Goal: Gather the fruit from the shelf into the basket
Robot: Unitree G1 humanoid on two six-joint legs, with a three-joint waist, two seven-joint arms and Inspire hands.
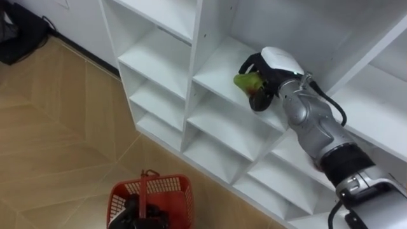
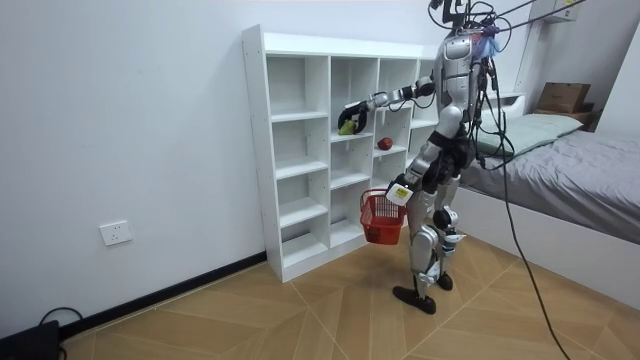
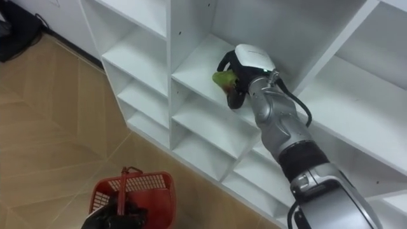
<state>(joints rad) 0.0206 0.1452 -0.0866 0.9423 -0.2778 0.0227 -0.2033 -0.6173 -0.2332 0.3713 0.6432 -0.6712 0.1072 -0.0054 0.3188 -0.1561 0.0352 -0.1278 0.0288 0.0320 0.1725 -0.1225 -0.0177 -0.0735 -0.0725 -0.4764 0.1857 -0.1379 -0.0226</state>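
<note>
The right hand [image 1: 272,67] is curled round a green fruit [image 1: 246,81] at its 8 o'clock, just above a closet [image 1: 156,60] shelf. Toward 7 o'clock, well apart, the left hand [image 1: 140,215] grips a red basket [image 1: 175,186]. In the room view, a red fruit [image 2: 382,144] lies at the right hand's 4 o'clock, in the neighbouring compartment.

We log a bedroom in a home: a bed [image 2: 590,165] with grey bedding along the room view's right, a cardboard box [image 2: 563,97] beyond it. A tall white shelf unit [image 2: 256,150] stands against a plain white wall [image 2: 120,110] with a wall socket [image 2: 116,233], over a wood parquet floor [image 2: 280,315].
</note>
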